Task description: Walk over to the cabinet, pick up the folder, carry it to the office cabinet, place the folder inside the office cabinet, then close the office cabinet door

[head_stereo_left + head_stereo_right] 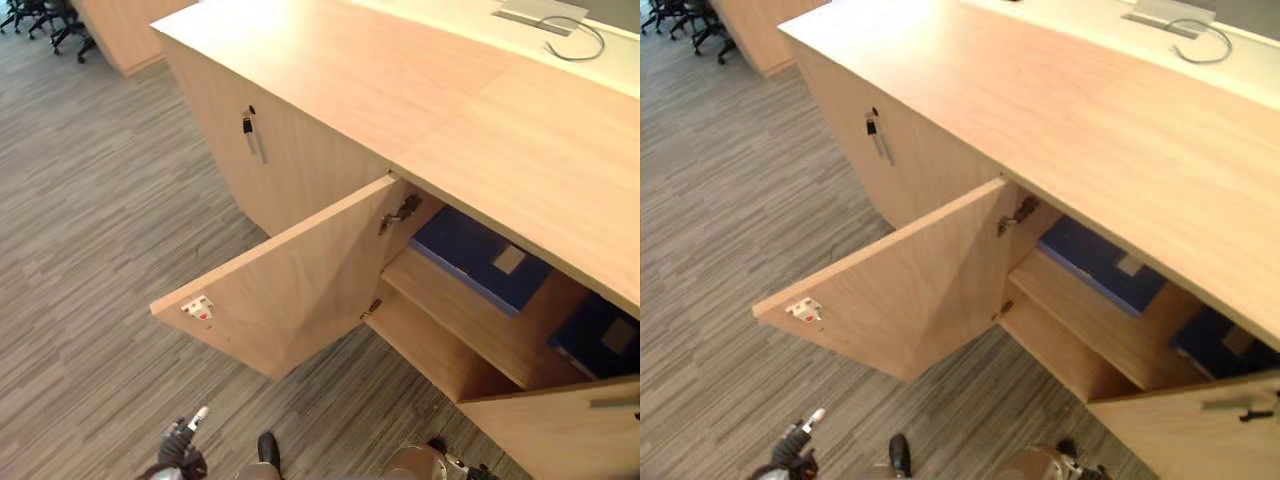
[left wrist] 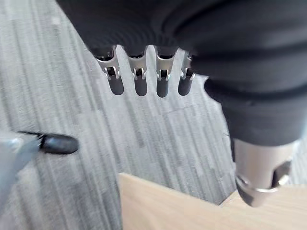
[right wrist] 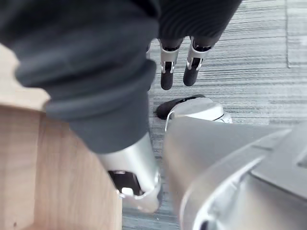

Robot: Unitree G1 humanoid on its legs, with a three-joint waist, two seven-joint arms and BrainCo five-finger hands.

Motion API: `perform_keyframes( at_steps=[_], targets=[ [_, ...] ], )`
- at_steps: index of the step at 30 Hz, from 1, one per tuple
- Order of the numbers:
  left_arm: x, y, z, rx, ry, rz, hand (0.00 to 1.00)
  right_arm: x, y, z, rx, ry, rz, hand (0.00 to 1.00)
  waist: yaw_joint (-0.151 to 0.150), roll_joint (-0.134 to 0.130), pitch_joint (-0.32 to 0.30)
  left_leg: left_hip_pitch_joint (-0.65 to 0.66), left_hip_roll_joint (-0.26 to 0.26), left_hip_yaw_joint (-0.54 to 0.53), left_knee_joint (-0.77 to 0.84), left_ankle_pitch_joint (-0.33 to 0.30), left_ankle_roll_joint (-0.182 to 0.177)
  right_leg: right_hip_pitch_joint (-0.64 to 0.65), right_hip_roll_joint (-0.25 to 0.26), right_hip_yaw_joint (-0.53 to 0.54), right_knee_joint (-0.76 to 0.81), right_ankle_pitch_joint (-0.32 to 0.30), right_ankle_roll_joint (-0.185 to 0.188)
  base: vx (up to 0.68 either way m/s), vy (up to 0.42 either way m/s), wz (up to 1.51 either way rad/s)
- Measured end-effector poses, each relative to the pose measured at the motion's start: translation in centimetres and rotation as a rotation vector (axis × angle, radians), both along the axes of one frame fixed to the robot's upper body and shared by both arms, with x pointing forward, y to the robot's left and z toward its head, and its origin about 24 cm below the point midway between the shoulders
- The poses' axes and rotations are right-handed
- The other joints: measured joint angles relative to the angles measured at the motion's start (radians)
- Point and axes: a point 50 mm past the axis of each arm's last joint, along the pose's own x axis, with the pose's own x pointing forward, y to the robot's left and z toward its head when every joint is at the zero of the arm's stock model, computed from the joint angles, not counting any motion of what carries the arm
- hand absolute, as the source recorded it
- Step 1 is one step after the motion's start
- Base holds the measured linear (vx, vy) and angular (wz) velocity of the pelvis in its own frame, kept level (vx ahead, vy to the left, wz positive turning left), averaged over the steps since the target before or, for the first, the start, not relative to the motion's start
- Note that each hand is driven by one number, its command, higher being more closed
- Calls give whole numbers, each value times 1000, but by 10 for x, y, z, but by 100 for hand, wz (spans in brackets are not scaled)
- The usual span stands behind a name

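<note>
The wooden office cabinet stands in front of me with two doors swung open. A blue folder lies flat on its upper shelf, and a second blue folder lies further right on the same level. The left door juts out towards me; the right door shows at the lower right. My left hand hangs low over the carpet in front of the left door, fingers straight, holding nothing. My right hand hangs beside a wooden panel, fingers relaxed and empty.
Left of the open bay is a closed cabinet door with a key and handle. A grey cable lies on the far countertop. Office chairs stand at the far left. Striped grey carpet spreads to the left.
</note>
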Motion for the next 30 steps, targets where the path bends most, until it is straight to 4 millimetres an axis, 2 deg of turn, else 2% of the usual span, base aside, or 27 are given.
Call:
perform_keyframes(
  at_steps=[1,2,4,5,9,12,14,16,17,19,21,22,23,26,30],
  targets=[
    [8,8,7,25,-34,8,0,-8,-4,0,-3,8,-42,0,-5,14,-5,-3,8,0,-33,22,-4,-4,19,-6,-26,9,18,-46,-13,-4],
    [17,14,14,42,-74,17,0,-16,-7,0,-5,22,-70,0,-8,29,-2,-8,19,0,-48,33,-10,-6,37,-11,-39,10,21,-41,-22,-3],
    [28,20,24,70,-121,16,0,-28,-8,-1,0,40,-110,0,-8,41,-5,-10,39,1,-48,43,-10,-5,62,-13,-47,9,24,-17,-47,-9],
    [34,25,30,93,-141,2,0,-34,-8,-1,2,49,-122,0,-9,44,-11,-10,54,2,-48,50,-22,-4,78,-15,-50,9,25,9,-58,-10],
    [59,39,54,177,-210,-63,0,-38,-6,-2,11,53,-124,0,-11,42,-16,-21,76,-1,-48,57,-31,-2,102,-29,-57,9,25,31,-35,2],
    [76,56,75,283,-219,-124,0,-37,0,-4,34,37,-132,0,-11,40,-28,-26,82,-1,-44,60,-33,-1,111,-34,-62,11,28,54,-9,3],
    [87,74,96,417,-201,-178,0,-39,11,-8,65,40,-137,0,-17,37,-47,-26,91,3,-44,61,-34,0,122,-33,-67,13,26,54,-17,-2],
    [96,81,110,513,-182,-224,0,-39,17,-10,83,40,-132,0,-21,36,-57,-26,97,5,-44,62,-35,1,129,-32,-70,14,25,39,-23,-3],
    [110,83,124,623,-163,-302,0,-39,24,-11,100,37,-134,0,-22,35,-59,-23,102,5,-43,64,-36,5,134,-32,-70,14,25,0,0,0],
    [126,79,139,741,-151,-410,0,-40,29,-12,114,37,-128,0,-25,34,-61,-24,105,4,-44,68,-37,6,136,-31,-67,14,25,-9,-7,3],
    [149,56,161,918,-204,-564,0,-43,32,-14,124,48,-110,0,-25,34,-62,-29,107,2,-48,72,-40,4,138,-30,-63,14,25,-38,-15,5],
    [152,50,163,950,-213,-598,0,-44,33,-14,126,51,-109,0,-25,34,-62,-29,108,2,-48,73,-40,4,138,-30,-61,14,25,-62,-15,-1],
    [155,43,165,1034,-193,-673,0,-48,33,-14,127,59,-109,0,-27,34,-62,-29,109,3,-48,74,-41,3,138,-29,-58,13,25,-63,-13,0],
    [156,19,164,1141,-238,-805,0,-64,34,-14,124,94,-111,0,-18,31,-61,-27,109,2,-48,75,-41,6,137,-27,-58,13,25,-19,-4,0],
    [148,3,157,1197,-274,-912,0,-68,35,-14,117,104,-91,0,-13,26,-67,-23,109,1,-48,80,-40,11,138,-29,-60,14,23,0,0,0]
  ],
)
